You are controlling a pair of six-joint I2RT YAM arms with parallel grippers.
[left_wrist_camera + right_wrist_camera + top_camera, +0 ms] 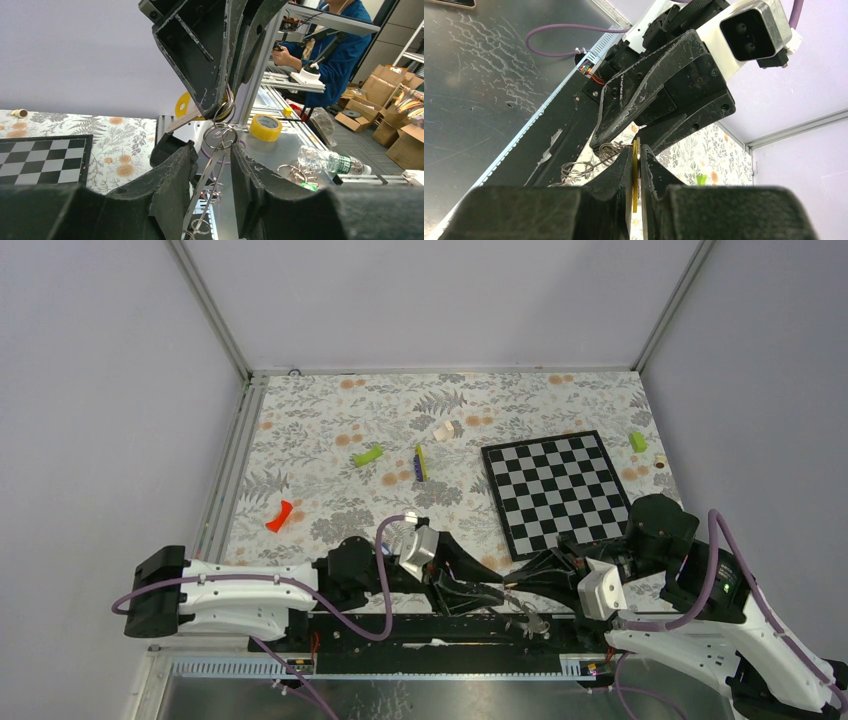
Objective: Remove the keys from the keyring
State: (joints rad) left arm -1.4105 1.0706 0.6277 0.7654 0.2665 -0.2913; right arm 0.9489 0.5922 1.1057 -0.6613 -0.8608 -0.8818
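Right pincer [636,150] is clamping tight on the yellow-tagged key [635,172], gripping it edge-on between both fingers. Left pincer [212,150] is facing it, sitting partly open, with the keyring [220,136] dangling in the gap and not getting squeezed. Everything's hanging over the near edge of the table [330,420], between the arms.

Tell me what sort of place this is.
Probably a robotics lab or workshop: a person in blue at a nearby bench, cardboard boxes on the floor, a yellow tape roll on the metal surface.
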